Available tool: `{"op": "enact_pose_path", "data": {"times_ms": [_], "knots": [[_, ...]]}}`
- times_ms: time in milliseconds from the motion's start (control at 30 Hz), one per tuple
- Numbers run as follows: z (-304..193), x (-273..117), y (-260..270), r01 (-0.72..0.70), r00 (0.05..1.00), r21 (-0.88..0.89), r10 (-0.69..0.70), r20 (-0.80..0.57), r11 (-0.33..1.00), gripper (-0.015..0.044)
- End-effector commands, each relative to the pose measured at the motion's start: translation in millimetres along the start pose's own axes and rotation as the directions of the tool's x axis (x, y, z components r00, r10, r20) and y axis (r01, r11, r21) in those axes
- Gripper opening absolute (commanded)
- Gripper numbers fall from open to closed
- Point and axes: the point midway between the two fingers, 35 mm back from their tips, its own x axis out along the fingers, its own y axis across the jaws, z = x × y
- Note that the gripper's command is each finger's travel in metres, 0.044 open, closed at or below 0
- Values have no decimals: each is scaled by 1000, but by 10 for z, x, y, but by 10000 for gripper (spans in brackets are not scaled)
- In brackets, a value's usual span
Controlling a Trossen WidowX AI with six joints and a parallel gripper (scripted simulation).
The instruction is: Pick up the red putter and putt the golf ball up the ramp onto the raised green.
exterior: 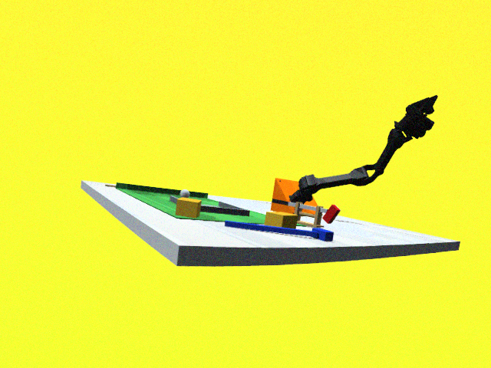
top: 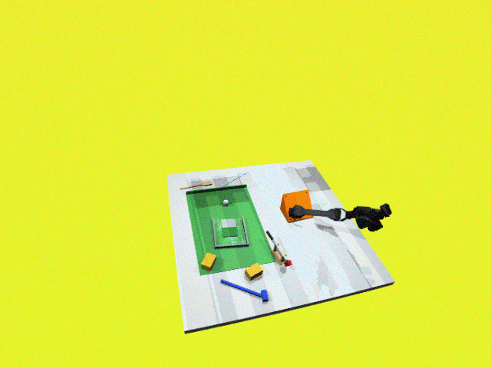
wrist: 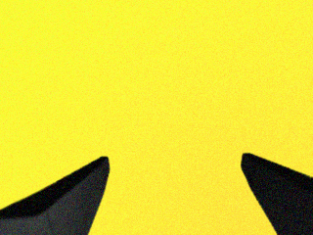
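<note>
The red putter rests on a small wooden stand just right of the green mat, its red head toward the table's front. The white golf ball lies at the far end of the mat. The raised green, walled in grey, sits in the mat's middle. My gripper is open and empty. It is raised high beyond the table's right edge, far from the putter. The wrist view shows only yellow background between the fingers.
An orange box stands by the arm's base. A blue putter lies near the front edge. Two yellow blocks sit at the mat's front end. A wooden stick lies behind the mat.
</note>
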Motion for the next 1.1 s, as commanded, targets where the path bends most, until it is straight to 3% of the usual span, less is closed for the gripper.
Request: {"op": "enact_pose_path", "data": {"times_ms": [0, 267, 500, 800, 1067], "knots": [[-16, 6, 24, -7, 1000, -1, 7, -3, 1000, 426], [-650, 106, 1079, -305, 947, -7, 303, -107, 952, 440], [-1182, -91, 2155, -586, 796, 41, 584, -160, 809, 440], [-1655, -756, 3465, -859, 476, 141, 870, -133, 491, 440], [-1811, -1681, 4422, -966, 117, 233, 993, 6, 113, 440]]}}
